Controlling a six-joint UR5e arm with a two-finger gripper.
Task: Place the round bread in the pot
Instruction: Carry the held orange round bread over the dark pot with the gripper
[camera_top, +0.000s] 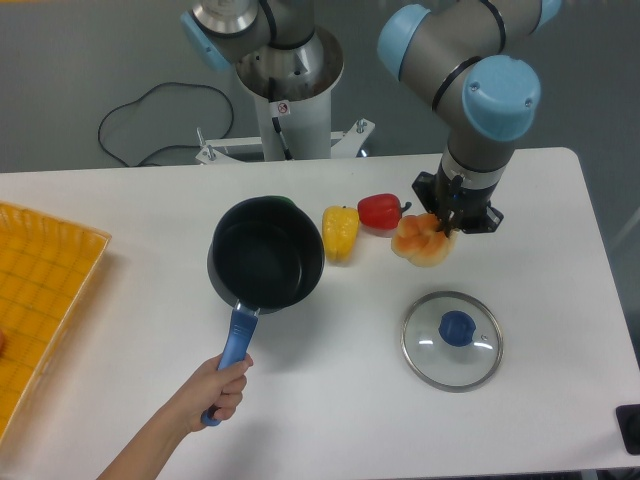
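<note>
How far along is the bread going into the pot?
Done: the hand is down at the round bread, though whether it grips is unclear. In hand: bread right of the peppers, not at the pot. Left: carrying it over and releasing it inside the empty pot.

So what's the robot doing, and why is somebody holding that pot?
The robot's gripper is right at the round bread, next to the red pepper and yellow pepper. I can't tell if it has grabbed the bread yet. A person's hand holds the blue handle of the black pot, which is empty. The bread is meant to go in there. The glass lid lies on the table by itself, and a yellow tray sits at the left edge.
</note>
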